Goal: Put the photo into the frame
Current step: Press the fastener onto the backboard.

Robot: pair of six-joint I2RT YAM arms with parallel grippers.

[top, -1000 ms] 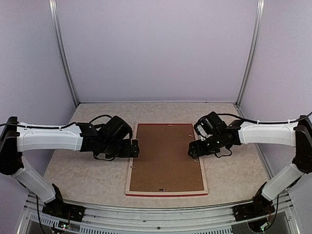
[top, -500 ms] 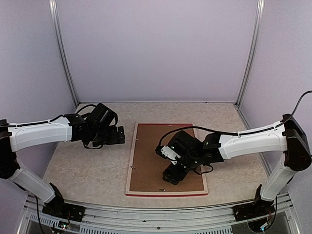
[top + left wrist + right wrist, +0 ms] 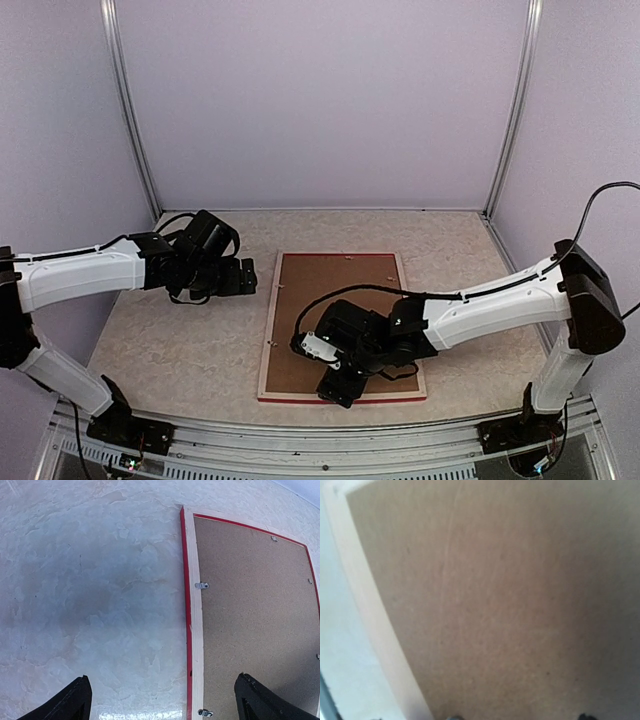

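Left fingers (image 3: 75, 705) wide apart, empty — right fingers (image 3: 335, 388) apart, over frame (image 3: 196, 630) back

Top looks down; wrists (right closest) both face the frame (image 3: 195, 630)

White left arm (image 3: 80, 280) and right arm (image 3: 490, 305), black joints (image 3: 588, 300), black cables (image 3: 345, 291).

A flat table top with a pale, stone-like pattern (image 3: 170, 350) is seen. A big rectangular wooden frame with a red edge (image 3: 269, 335) is laid face down near its middle. The frame is filled by a plain brown board (image 3: 335, 295), with small metal clips (image 3: 201, 585) at its edge.
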